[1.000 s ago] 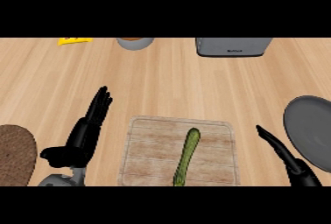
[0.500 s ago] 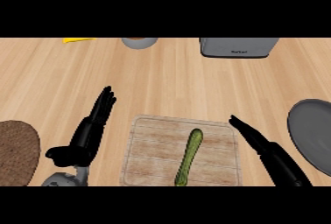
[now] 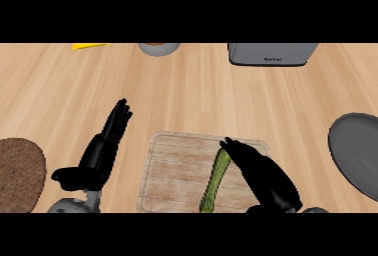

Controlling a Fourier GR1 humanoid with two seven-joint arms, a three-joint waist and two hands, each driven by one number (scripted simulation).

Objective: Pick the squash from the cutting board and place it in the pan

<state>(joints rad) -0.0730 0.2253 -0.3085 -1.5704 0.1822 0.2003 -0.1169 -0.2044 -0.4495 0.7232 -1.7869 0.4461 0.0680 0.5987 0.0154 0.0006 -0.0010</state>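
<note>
**Single head view, steep downward look**

One camera only, at head height, facing steeply down onto the wooden counter (image 3: 192,90). Forearms enter from the lower edge. Cutting board (image 3: 177,170) sits low and central, nearest the viewer; counter runs out of view at the top. No second view to overlap.

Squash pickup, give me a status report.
Right hand open over the squash, not gripping. Left hand open, resting beside the cutting board. Pan at right, nothing between.

Long green squash (image 3: 214,182) flat on cutting board (image 3: 173,175); grey pan (image 3: 358,155) far right.
</note>
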